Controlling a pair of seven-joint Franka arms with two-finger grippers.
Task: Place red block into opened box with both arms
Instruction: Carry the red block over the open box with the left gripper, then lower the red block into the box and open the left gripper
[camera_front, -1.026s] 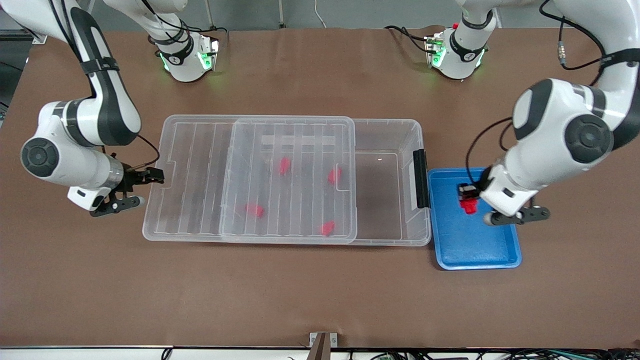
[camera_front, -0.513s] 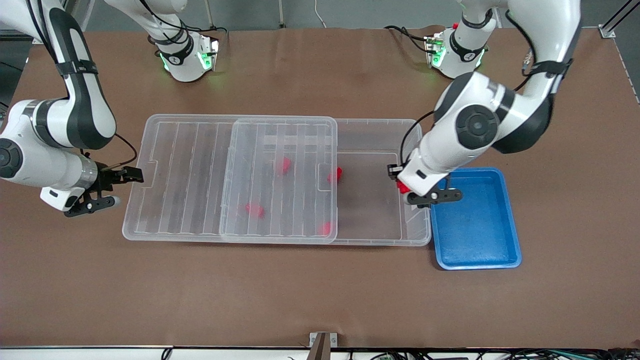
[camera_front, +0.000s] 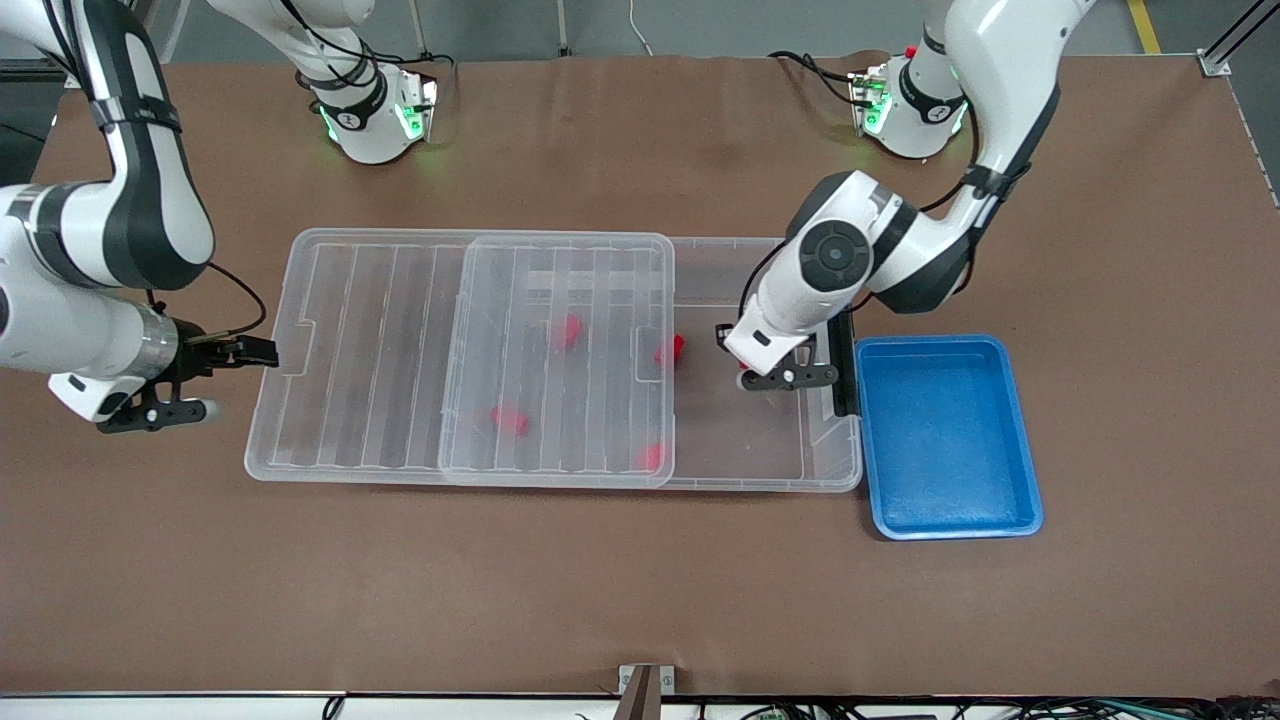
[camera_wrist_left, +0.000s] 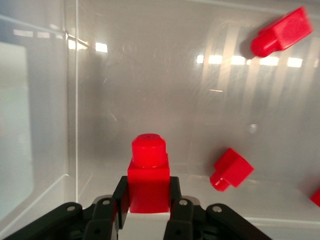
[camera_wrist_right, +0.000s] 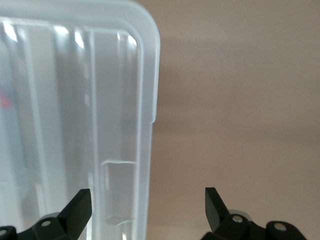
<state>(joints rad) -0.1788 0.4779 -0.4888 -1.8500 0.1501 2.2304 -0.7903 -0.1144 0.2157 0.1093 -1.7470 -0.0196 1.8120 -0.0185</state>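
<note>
On the brown table (camera_front: 640, 580), the box (camera_front: 830, 470) sits beside a blue tray (camera_front: 950, 520).

place: robot lab | evidence: 2 bench-mounted arms (camera_front: 870, 250), brown table (camera_front: 640, 580)

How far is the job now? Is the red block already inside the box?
Done: the lid is slid toward the right arm's end, leaving the box open. In hand: the left gripper, shut on the red block, is over the opening. Left: release the block. The right gripper rises open from the lid's edge. The blue tray holds nothing.
</note>
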